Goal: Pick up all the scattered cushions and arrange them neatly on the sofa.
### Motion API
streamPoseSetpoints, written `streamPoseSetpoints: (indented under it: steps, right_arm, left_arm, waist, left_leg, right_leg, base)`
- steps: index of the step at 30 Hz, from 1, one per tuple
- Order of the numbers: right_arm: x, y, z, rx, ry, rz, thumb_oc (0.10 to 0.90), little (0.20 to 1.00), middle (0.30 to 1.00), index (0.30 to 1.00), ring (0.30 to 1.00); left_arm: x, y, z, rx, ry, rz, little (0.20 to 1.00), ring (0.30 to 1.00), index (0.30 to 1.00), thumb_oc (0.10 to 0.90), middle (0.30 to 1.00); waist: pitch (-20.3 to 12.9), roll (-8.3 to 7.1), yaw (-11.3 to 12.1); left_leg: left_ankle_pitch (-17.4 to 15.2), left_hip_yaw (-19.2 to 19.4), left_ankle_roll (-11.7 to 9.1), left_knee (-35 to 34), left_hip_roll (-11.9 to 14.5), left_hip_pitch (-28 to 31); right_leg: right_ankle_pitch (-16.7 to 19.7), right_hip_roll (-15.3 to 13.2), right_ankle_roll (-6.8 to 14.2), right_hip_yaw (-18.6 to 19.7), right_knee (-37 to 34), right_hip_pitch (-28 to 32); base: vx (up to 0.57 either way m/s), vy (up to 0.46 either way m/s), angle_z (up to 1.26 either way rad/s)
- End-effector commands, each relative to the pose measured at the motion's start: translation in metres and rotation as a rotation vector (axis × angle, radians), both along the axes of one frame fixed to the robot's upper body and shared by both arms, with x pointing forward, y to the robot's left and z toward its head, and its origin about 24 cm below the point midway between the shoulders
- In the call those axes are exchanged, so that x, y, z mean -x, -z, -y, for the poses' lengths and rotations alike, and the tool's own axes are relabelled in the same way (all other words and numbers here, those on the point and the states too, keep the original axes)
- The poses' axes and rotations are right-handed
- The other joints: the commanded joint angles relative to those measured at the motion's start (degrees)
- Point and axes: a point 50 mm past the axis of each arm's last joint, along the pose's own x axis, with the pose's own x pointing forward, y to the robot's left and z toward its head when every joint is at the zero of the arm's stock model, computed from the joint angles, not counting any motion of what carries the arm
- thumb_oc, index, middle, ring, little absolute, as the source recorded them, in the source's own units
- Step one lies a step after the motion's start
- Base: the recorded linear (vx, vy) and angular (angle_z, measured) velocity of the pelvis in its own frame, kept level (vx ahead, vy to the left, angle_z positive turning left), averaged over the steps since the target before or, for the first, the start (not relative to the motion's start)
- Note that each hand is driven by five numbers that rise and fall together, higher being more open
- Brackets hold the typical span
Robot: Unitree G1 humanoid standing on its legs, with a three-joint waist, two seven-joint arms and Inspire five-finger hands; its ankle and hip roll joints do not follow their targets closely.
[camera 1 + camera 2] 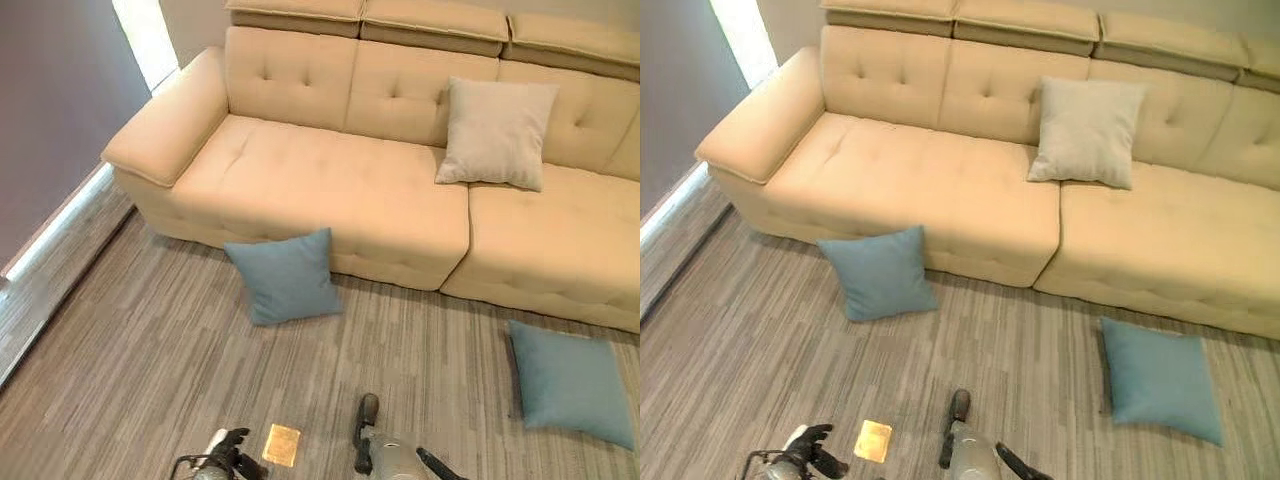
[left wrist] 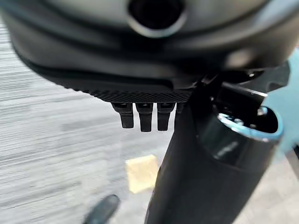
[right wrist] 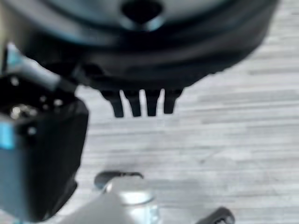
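Note:
A cream sofa (image 1: 300, 185) spans the back of the room. A beige cushion (image 1: 497, 132) leans upright against its backrest, right of the middle. One blue cushion (image 1: 288, 277) stands tilted on the floor against the sofa's front. A second blue cushion (image 1: 570, 385) lies flat on the floor at the right. My left hand (image 1: 232, 447) and right hand (image 1: 366, 420) hang low near me, well short of both blue cushions. The left hand's fingers (image 2: 145, 116) and the right hand's fingers (image 3: 140, 105) are straight and hold nothing.
Striped grey carpet (image 1: 430, 340) covers the floor between me and the sofa. A small yellowish square patch (image 1: 282, 445) lies on the floor between my hands. A dark wall (image 1: 50, 110) with a pale baseboard runs along the left.

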Motion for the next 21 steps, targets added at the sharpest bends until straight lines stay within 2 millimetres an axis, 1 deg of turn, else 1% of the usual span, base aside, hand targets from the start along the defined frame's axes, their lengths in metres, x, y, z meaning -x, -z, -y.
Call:
streamPoseSetpoints:
  steps: [1, 2, 3, 4, 5, 6, 7, 8, 9, 10, 11, 12, 13, 14, 15, 16, 17, 18, 19, 21]
  right_arm:
    - [-0.032, -0.016, 0.033, 0.08, 0.122, 0.138, 0.8, 0.9, 0.9, 0.9, 0.9]
    - [-0.041, -0.021, 0.037, 0.095, 0.112, 0.167, 0.8, 0.9, 0.9, 0.9, 0.9]
    - [-0.047, -0.023, 0.04, 0.105, 0.112, 0.182, 0.8, 0.9, 0.9, 0.9, 0.9]
    - [-0.047, -0.023, 0.04, 0.105, 0.112, 0.182, 0.8, 0.9, 0.9, 0.9, 0.9]
    - [-0.061, -0.03, 0.044, 0.133, 0.084, 0.223, 0.8, 0.9, 0.9, 0.9, 0.9]
    - [-0.064, -0.032, 0.048, 0.144, 0.083, 0.239, 0.8, 0.9, 0.9, 0.9, 0.9]
    - [-0.07, -0.035, 0.05, 0.15, 0.078, 0.259, 0.8, 0.9, 0.9, 0.9, 0.9]
    - [-0.076, -0.039, 0.051, 0.156, 0.072, 0.28, 0.8, 0.9, 0.9, 0.9, 0.9]
    - [-0.088, -0.045, 0.054, 0.174, 0.041, 0.319, 0.8, 0.9, 0.9, 0.9, 0.9]
    - [-0.095, -0.048, 0.053, 0.181, 0.019, 0.34, 0.8, 0.9, 0.9, 0.9, 0.9]
    - [-0.095, -0.048, 0.053, 0.182, 0.019, 0.34, 0.8, 0.9, 0.9, 0.9, 0.9]
    - [-0.103, -0.05, 0.048, 0.186, -0.014, 0.359, 0.8, 0.9, 0.9, 0.9, 0.9]
    - [-0.109, -0.052, 0.046, 0.186, -0.024, 0.379, 0.8, 0.9, 0.9, 0.9, 0.9]
    - [-0.122, -0.059, 0.042, 0.181, 0.013, 0.457, 0.8, 0.9, 0.9, 0.9, 0.9]
    - [-0.122, -0.059, 0.042, 0.182, 0.013, 0.458, 0.8, 0.9, 0.9, 0.9, 0.9]
    - [-0.123, -0.061, 0.043, 0.169, 0.055, 0.486, 0.8, 0.9, 0.9, 0.9, 0.9]
    - [-0.122, -0.062, 0.045, 0.164, 0.081, 0.5, 0.8, 0.9, 0.9, 0.9, 0.9]
    - [-0.119, -0.064, 0.05, 0.167, 0.111, 0.517, 0.8, 0.9, 0.9, 0.9, 0.9]
    - [-0.118, -0.063, 0.05, 0.167, 0.111, 0.516, 0.8, 0.9, 0.9, 0.9, 0.9]
    - [-0.114, -0.062, 0.051, 0.173, 0.12, 0.513, 0.8, 0.9, 0.9, 0.9, 0.9]
  left_arm:
    - [-0.017, -0.006, 0.002, 0.009, 0.038, 0.06, 0.9, 0.9, 0.9, 0.8, 0.9]
    - [-0.023, -0.008, 0.006, 0.016, 0.046, 0.083, 0.9, 0.9, 0.9, 0.8, 0.9]
    - [-0.026, -0.01, 0.006, 0.013, 0.046, 0.101, 0.9, 0.9, 0.9, 0.8, 0.9]
    - [-0.026, -0.01, 0.006, 0.013, 0.046, 0.101, 0.9, 0.9, 0.9, 0.8, 0.9]
    - [-0.042, -0.019, 0.003, 0.005, 0.015, 0.176, 0.9, 0.9, 0.9, 0.8, 0.9]
    - [-0.045, -0.02, 0.002, 0.006, 0.007, 0.187, 0.9, 0.9, 0.9, 0.8, 0.9]
    - [-0.046, -0.021, -0.001, 0.004, -0.012, 0.192, 0.9, 0.9, 0.9, 0.8, 0.9]
    - [-0.044, -0.02, -0.004, 0.005, -0.039, 0.189, 0.9, 0.9, 0.9, 0.8, 0.9]
    - [-0.04, -0.019, -0.011, -0.01, -0.081, 0.181, 0.9, 0.9, 0.9, 0.8, 0.9]
    - [-0.038, -0.019, -0.016, -0.03, -0.099, 0.176, 0.9, 0.9, 0.9, 0.8, 0.9]
    - [-0.038, -0.019, -0.016, -0.03, -0.1, 0.176, 0.9, 0.9, 0.9, 0.8, 0.9]
    - [-0.036, -0.018, -0.02, -0.063, -0.097, 0.169, 0.9, 0.9, 0.9, 0.8, 0.9]
    - [-0.035, -0.018, -0.022, -0.096, -0.085, 0.163, 0.9, 0.9, 0.9, 0.8, 0.9]
    - [-0.026, -0.015, -0.03, -0.146, -0.086, 0.124, 0.9, 0.9, 0.9, 0.8, 0.9]
    - [-0.026, -0.015, -0.03, -0.146, -0.086, 0.124, 0.9, 0.9, 0.9, 0.8, 0.9]
    - [-0.019, -0.013, -0.034, -0.139, -0.127, 0.104, 0.9, 0.9, 0.9, 0.8, 0.9]
    - [-0.014, -0.012, -0.038, -0.136, -0.17, 0.094, 0.9, 0.9, 0.9, 0.8, 0.9]
    - [-0.011, -0.012, -0.044, -0.127, -0.239, 0.1, 0.9, 0.9, 0.9, 0.8, 0.9]
    - [-0.011, -0.012, -0.044, -0.127, -0.239, 0.1, 0.9, 0.9, 0.9, 0.8, 0.9]
    - [-0.015, -0.014, -0.044, -0.111, -0.257, 0.127, 0.9, 0.9, 0.9, 0.8, 0.9]
  waist:
    - [1.2, -0.84, 1.1]
    - [2.1, -0.84, 1.6]
    - [2.6, -1.2, 2.0]
    - [2.6, -1.18, 2.0]
    - [3.8, -1.2, 3.8]
    - [4.0, -1.36, 4.4]
    - [4.0, -1.69, 4.9]
    - [3.9, -1.82, 5.2]
    - [3.4, -1.49, 5.9]
    - [3.2, -1.08, 6.6]
    - [3.2, -1.17, 6.6]
    - [3.2, -0.78, 7.2]
    - [3.2, -0.5, 7.5]
    - [3.4, -0.45, 8.2]
    - [3.3, -0.4, 8.2]
    - [3.3, -0.32, 8.2]
    - [3.1, -0.11, 8.2]
    - [2.9, 0.0, 8.1]
    - [2.9, -0.14, 8.1]
    - [2.9, -0.19, 8.3]
  left_leg:
    - [-2.6, 1.2, -4.5, 18.4, 2.4, -5.5]
    - [0.5, 2.1, -5.9, 26.9, 5.1, -9.8]
    - [2.3, 3.4, -6.0, 32.8, 6.8, -12.2]
    - [2.3, 3.3, -6.0, 32.8, 6.8, -12.2]
    - [3.8, 5.2, -6.0, 37.1, 9.9, -15.6]
    - [4.0, 5.8, -6.0, 37.2, 10.7, -17.0]
    - [4.1, 6.8, -5.7, 34.1, 11.7, -17.9]
    - [3.7, 7.6, -5.2, 30.0, 12.2, -17.5]
    - [4.3, 7.3, -5.4, 22.4, 12.6, -17.5]
    - [6.2, 5.8, -5.9, 17.2, 12.5, -17.5]
    - [6.5, 5.9, -5.9, 16.7, 12.4, -17.3]
    - [7.8, 3.4, -6.3, 12.7, 12.4, -17.9]
    - [9.5, 1.7, -6.1, 9.0, 12.5, -18.3]
    - [10.4, -4.3, -6.8, 4.9, 12.6, -19.7]
    - [10.5, -4.3, -6.8, 4.9, 12.6, -19.9]
    - [10.5, -5.9, -7.3, 3.1, 13.1, -19.7]
    - [11.1, -6.9, -7.7, 2.5, 13.6, -20.3]
    - [11.3, -6.6, -7.9, 0.6, 14.2, -21.7]
    - [11.3, -6.5, -7.9, 0.6, 14.0, -21.6]
    - [11.3, -5.1, -7.7, 0.2, 13.9, -24.4]
  right_leg:
    - [-8.5, -1.6, 2.0, -1.2, -1.0, 6.2]
    - [-10.2, -1.6, 0.5, -2.1, -0.5, 8.3]
    - [-11.4, -1.6, -0.6, -2.9, -0.4, 9.8]
    - [-11.4, -1.6, -0.6, -2.9, -0.4, 9.7]
    - [-15.0, -1.0, -2.0, -3.3, 0.3, 12.9]
    - [-15.9, -1.1, -2.2, -3.7, 0.5, 13.9]
    - [-16.8, -1.5, -2.2, -4.3, 0.7, 14.8]
    - [-17.4, -1.8, -1.9, -4.5, 0.9, 15.7]
    - [-18.8, -2.2, -1.4, -4.8, 1.6, 16.6]
    - [-19.5, -2.0, -1.1, -4.6, 2.1, 17.2]
    - [-19.6, -2.1, -1.1, -4.6, 2.2, 17.2]
    - [-20.4, -1.9, -0.8, -4.0, 2.5, 17.9]
    - [-20.0, -1.9, -0.7, -3.8, 3.0, 17.7]
    - [-21.6, -1.8, -0.3, -1.0, 4.4, 18.7]
    - [-21.5, -1.7, -0.3, -1.1, 4.3, 18.5]
    - [-22.6, -2.0, 0.0, 0.3, 5.9, 18.6]
    - [-22.9, -2.0, 0.1, 1.1, 6.6, 18.7]
    - [-23.8, -2.7, 0.5, 1.6, 6.9, 19.8]
    - [-24.0, -2.9, 0.6, 1.6, 7.1, 19.9]
    - [-24.3, -3.7, 1.0, 1.6, 6.4, 21.1]
  base:
    - [0.18, -0.221, 0.52]
    - [0.22, -0.284, 0.39]
    - [0.11, -0.156, 0.32]
    - [0.22, -0.192, 0.08]
    - [0.24, -0.159, 0.02]
    - [0.33, -0.177, 0.2]
    - [0.25, -0.031, 0.35]
    - [0.35, 0.075, 0.38]
    - [0.37, 0.144, 0.21]
    - [0.28, 0.123, 0.11]
    - [0.23, 0.113, -0.1]
    - [0.15, 0.119, -0.18]
    - [0.37, 0.255, -0.14]
    - [0.24, 0.191, -0.09]
    - [0.32, 0.212, -0.24]
    - [0.18, 0.165, -0.66]
    - [0.35, 0.359, -0.89]
    - [0.25, 0.28, -0.75]
    - [0.25, 0.311, -0.37]
    - [0.17, 0.26, -0.03]
